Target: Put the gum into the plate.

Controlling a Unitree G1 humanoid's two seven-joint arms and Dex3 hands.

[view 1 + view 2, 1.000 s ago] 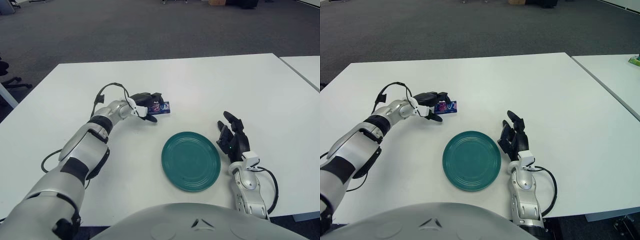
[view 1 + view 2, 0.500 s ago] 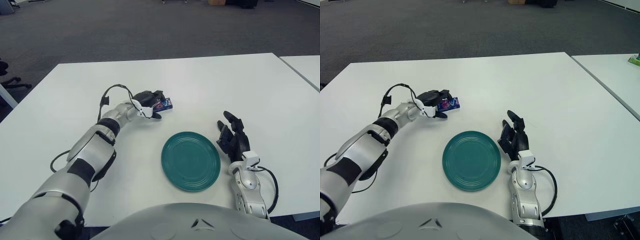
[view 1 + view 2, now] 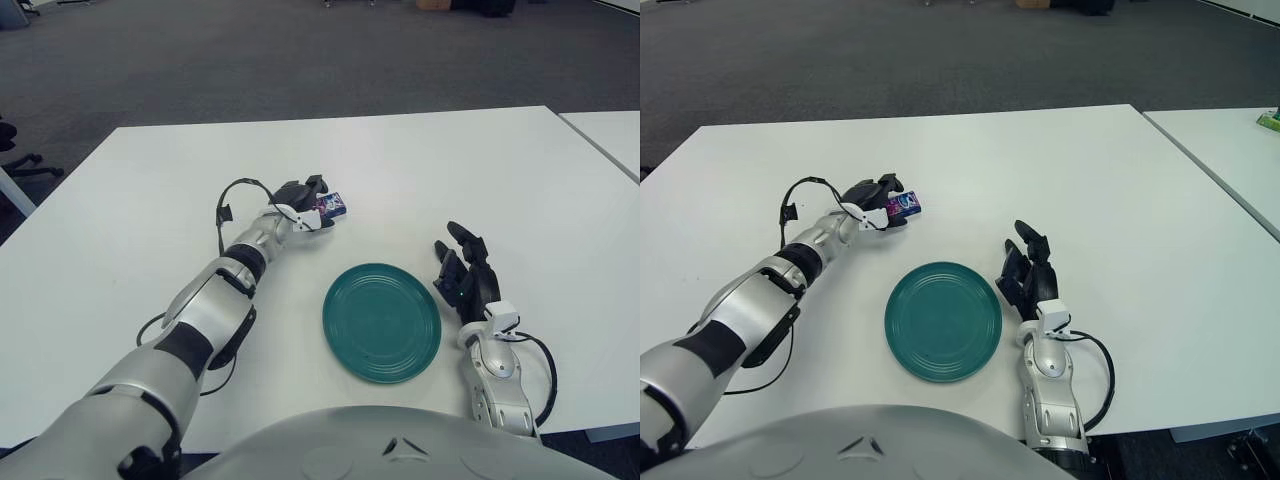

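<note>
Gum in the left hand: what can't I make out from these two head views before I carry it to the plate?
- gum: print too small to read in either eye view; its near end is covered by the left hand.
- Gap under the gum: cannot tell whether it clears the table.
- right hand, beside the plate: contact with the table unclear.

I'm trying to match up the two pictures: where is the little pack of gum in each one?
Left eye view: the gum is just left of centre, above the plate, held in the left hand.
Right eye view: the gum sits further left, again up and left of the plate.
Shared landmark: the plate, with the idle right hand beside it on its right.
</note>
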